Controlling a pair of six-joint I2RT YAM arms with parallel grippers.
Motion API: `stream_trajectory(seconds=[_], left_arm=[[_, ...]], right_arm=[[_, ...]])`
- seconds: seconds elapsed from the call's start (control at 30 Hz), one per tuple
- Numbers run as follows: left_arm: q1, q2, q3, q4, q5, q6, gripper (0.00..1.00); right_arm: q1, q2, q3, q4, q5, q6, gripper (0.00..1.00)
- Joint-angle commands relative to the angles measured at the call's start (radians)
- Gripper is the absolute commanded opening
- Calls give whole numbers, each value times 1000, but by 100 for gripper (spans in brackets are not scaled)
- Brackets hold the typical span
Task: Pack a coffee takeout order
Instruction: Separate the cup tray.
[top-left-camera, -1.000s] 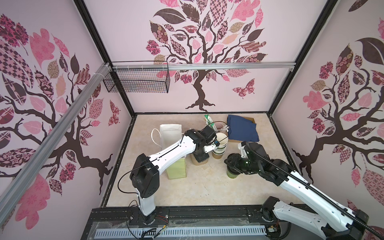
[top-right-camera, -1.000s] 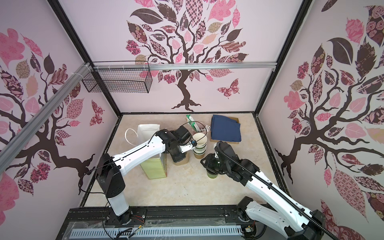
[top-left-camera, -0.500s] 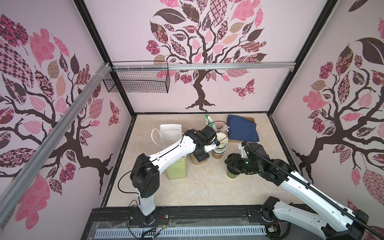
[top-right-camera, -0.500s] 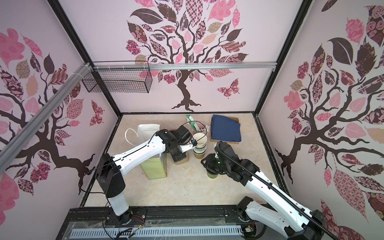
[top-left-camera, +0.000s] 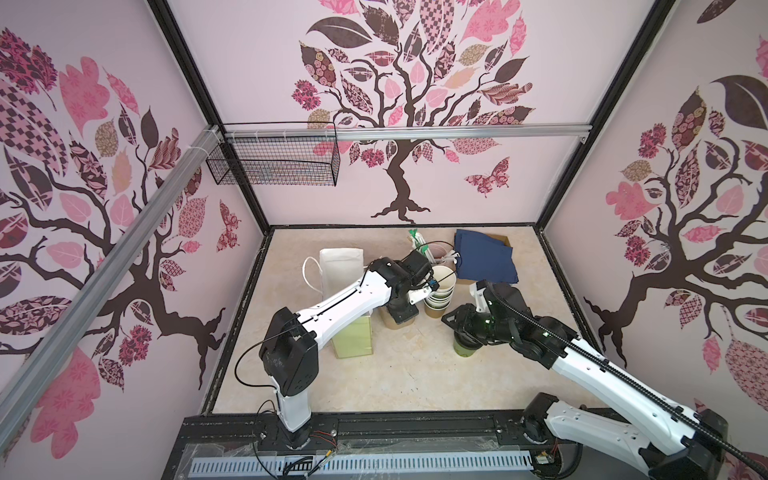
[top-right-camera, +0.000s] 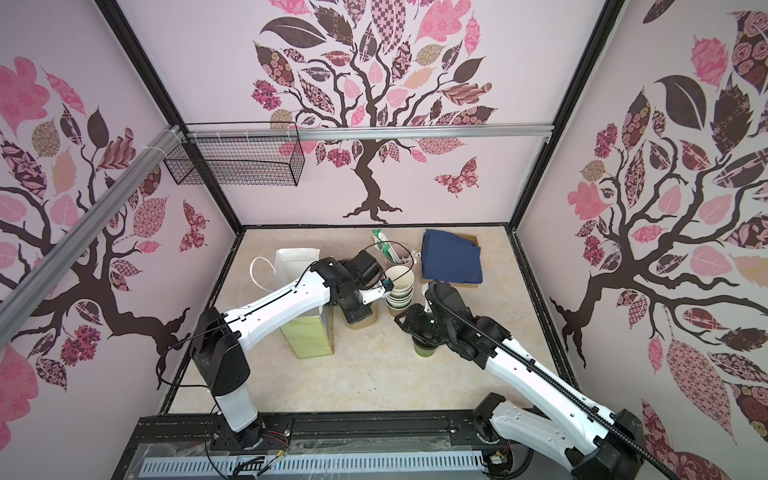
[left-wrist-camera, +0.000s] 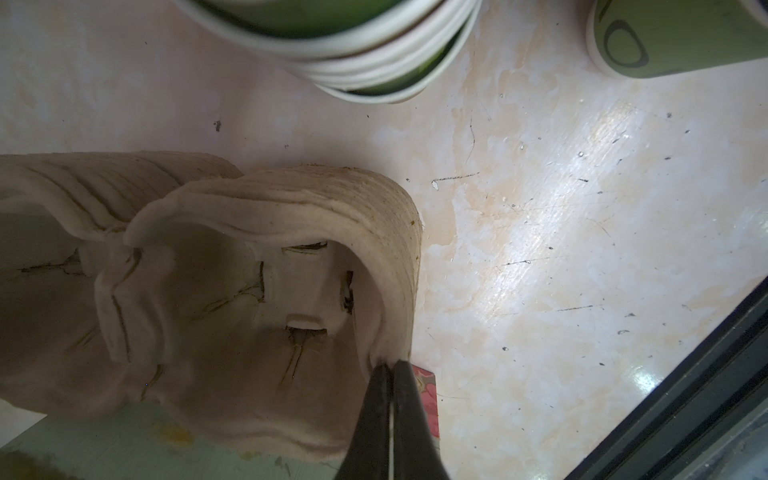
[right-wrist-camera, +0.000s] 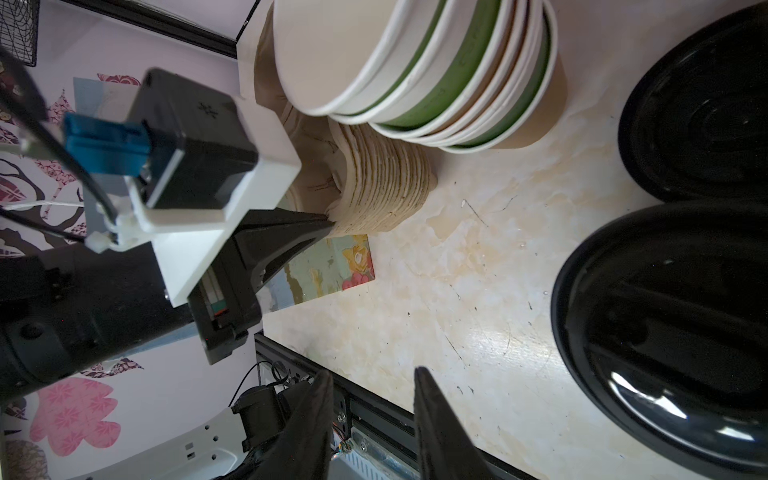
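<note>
My left gripper (left-wrist-camera: 390, 368) is shut on the rim of the top tan pulp carrier (left-wrist-camera: 249, 291), which sits on a stack of carriers (right-wrist-camera: 386, 187) beside the pale green paper bag (top-left-camera: 353, 340). The olive-green cup (top-left-camera: 465, 351) stands right of the stack, its top hidden under my right gripper (top-left-camera: 451, 322). In the right wrist view that gripper (right-wrist-camera: 372, 372) stands open with nothing between its fingers, and a black lid (right-wrist-camera: 665, 332) lies close beside it. The navy napkin (top-left-camera: 484, 257) lies at the back right.
A stack of lidless white-lined cups (top-left-camera: 440, 291) stands just behind the carriers. Another black lid (right-wrist-camera: 706, 104) lies farther off. A floral print covers the side of the paper bag beside the carrier stack. Straws (top-left-camera: 419, 245) stand at the back, and a wire basket (top-left-camera: 274, 162) hangs on the wall.
The left gripper's jaws have closed onto the carrier rim. Only the right arm has visibly shifted, slightly to the left, and the right gripper stays as open as it was.
</note>
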Motion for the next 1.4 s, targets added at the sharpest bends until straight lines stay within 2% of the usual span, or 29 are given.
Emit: stream_trajectory(seconds=[0.0,0.4,0.73,1.13,1.37], left_arm=[[8,-39,39,-29,21,-21,0],[8,-77,35,-1,15,-43,0],[13,-75,21,22,14,-51,0],[14,-69,27,26,20,-55,0],[14,-66,24,22,24,-52,0]], right_arm=[[1,5,-27,21,-6,122,35],[2,49,-70,133,-29,158,35],[45,157,-104,345,-11,237,36],[84,229,-197,569,-11,335,47],[100,270,-188,634,2,350,54]])
